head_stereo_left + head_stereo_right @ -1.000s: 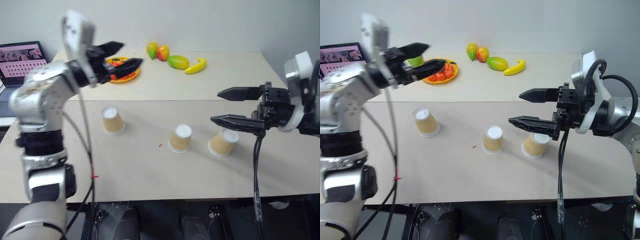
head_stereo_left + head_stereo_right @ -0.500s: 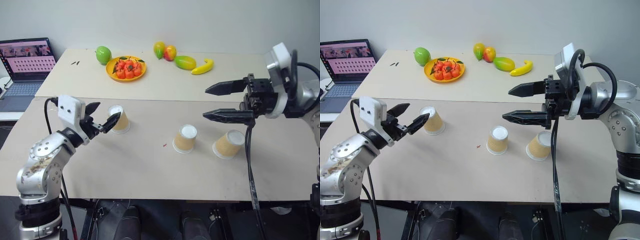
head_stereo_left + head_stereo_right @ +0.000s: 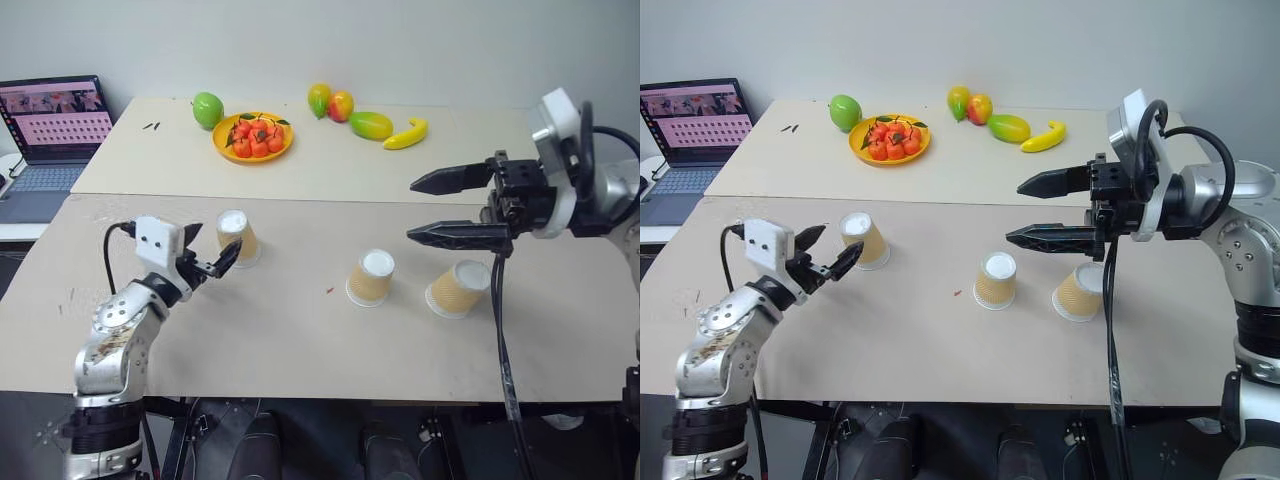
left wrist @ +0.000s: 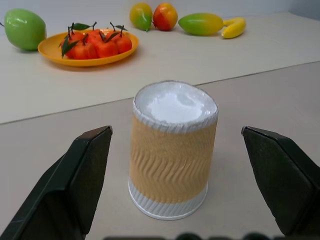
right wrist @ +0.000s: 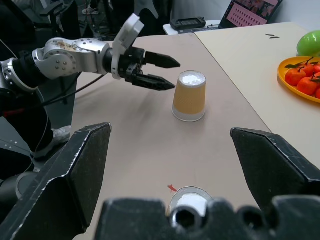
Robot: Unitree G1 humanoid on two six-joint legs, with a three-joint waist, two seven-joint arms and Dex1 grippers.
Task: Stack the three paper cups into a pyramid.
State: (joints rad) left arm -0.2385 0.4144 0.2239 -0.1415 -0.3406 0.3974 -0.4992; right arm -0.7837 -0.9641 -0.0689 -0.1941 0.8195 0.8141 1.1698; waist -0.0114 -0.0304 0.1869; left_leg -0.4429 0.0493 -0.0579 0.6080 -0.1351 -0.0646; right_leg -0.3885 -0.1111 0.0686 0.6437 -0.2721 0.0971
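Three tan-yellow paper cups stand apart on the near table, white bases up. The left cup (image 3: 237,238) is upright and upside down. So is the middle cup (image 3: 371,278), and so is the right cup (image 3: 458,288). My left gripper (image 3: 212,248) is low over the table, just short of the left cup, and open. In the left wrist view that cup (image 4: 172,150) sits between the two spread fingers (image 4: 75,185), untouched. My right gripper (image 3: 412,210) hangs open in the air above the middle and right cups, pointing left.
On the far table are an orange plate (image 3: 224,147) of small red fruit, a green fruit (image 3: 207,109), two mangoes (image 3: 330,102), another mango (image 3: 370,125) and a banana (image 3: 405,135). A laptop (image 3: 55,120) stands at the far left. A seam runs between the two tabletops.
My left arm has come down from high over the table to cup height at the left cup, still open. The right gripper has stayed put. The camera view shifted early on.
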